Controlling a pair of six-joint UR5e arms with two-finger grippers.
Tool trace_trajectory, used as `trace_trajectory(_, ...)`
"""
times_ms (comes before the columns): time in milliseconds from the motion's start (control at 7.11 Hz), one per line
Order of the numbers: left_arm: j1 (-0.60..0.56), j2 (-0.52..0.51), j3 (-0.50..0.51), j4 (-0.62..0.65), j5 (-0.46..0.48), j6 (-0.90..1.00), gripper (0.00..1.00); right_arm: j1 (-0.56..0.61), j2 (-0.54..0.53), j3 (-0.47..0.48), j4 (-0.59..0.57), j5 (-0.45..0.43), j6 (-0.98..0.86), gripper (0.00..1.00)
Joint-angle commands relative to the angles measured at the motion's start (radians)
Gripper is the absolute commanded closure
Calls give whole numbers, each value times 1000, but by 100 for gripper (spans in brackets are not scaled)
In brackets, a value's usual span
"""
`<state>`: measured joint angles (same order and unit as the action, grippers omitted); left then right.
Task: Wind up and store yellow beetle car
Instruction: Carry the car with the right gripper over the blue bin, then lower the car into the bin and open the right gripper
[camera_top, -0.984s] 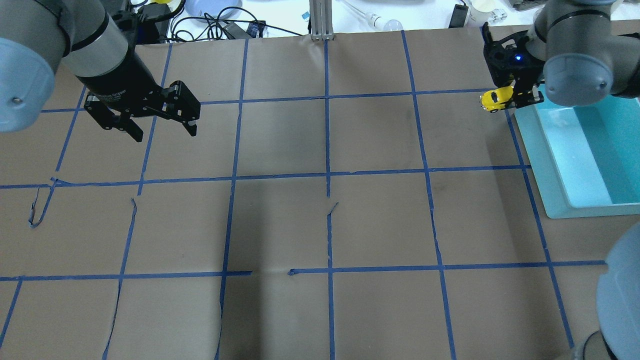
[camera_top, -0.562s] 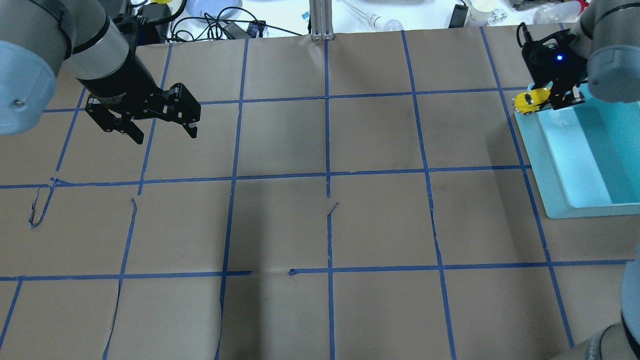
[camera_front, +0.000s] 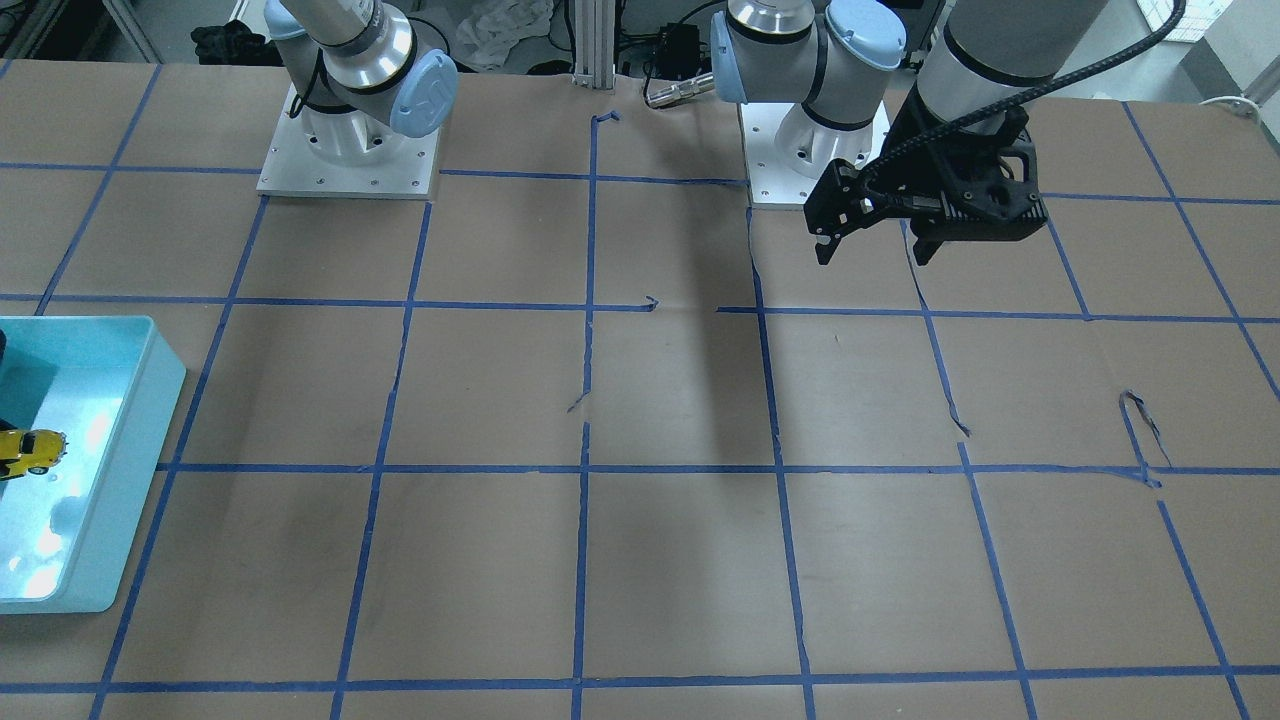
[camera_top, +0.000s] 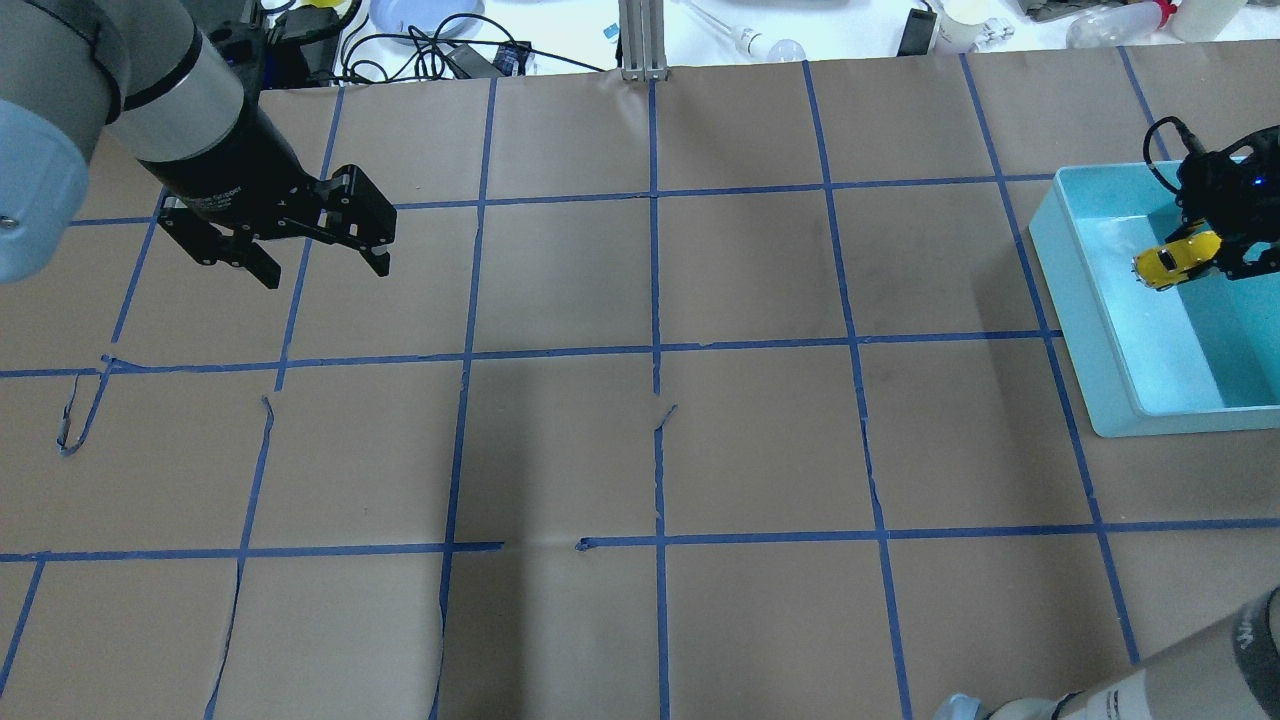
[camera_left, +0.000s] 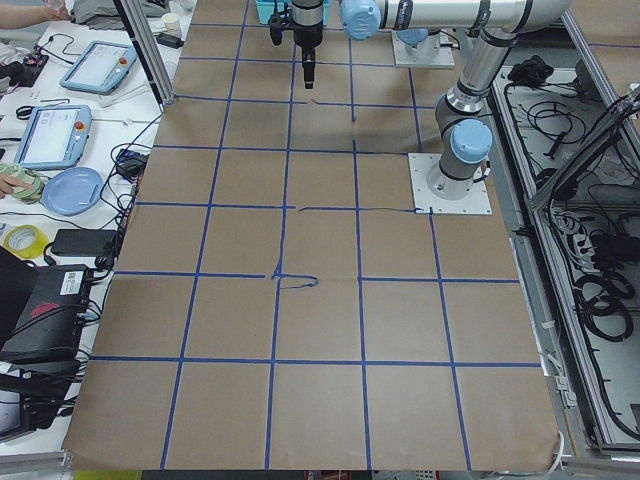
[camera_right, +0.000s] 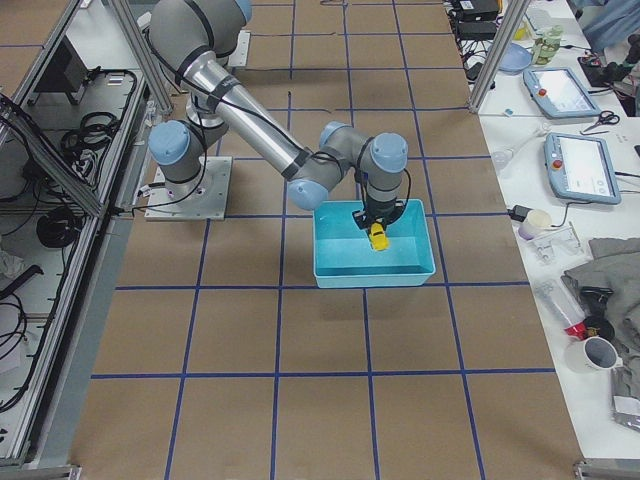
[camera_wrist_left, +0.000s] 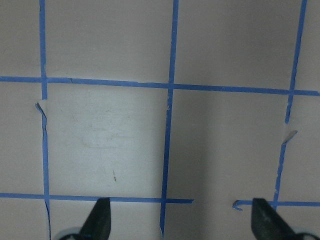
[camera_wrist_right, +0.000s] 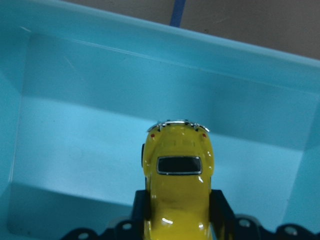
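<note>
As the right pincer (camera_top: 1203, 256) clamps it, the yellow beetle car (camera_wrist_right: 179, 186) protrudes.

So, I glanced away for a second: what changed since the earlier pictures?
The right tool, shut on the yellow beetle car, carried it rightward in the overhead view, from beside the teal bin to above its inside. The left tool stayed open, barely moved.

Nothing can be read clearly; the small white lettering on the black body of the left gripper (camera_top: 327, 272), upper left of the overhead view, is too blurred
</note>
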<state>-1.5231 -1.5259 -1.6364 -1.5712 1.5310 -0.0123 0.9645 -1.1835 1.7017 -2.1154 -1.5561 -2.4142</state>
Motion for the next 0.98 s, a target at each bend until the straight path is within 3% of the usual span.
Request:
trace_trajectory(0,0,4,-25,-32,5,0,0,-10,59,4,-9,-31,10,76)
trace_trajectory(141,0,4,-26,-29,-6,-2,0,-10,64,6,-11,-33,35,66)
trace_trajectory(281,0,9,-25,-30,-5,-11,0,-10,62,21,-11,-38,73,42)
trace_trajectory(422,0,9,-28,-32,-3,-11,0,-10,55,23,-5,-38,117,6)
trace_trajectory(562,0,12,-28,-32,-2,-12,0,-9,38,15,8,-32,169,0)
trace_trajectory(844,0,10,-28,-32,-3,-9,0,3,-65,13,66,-16,261,1)
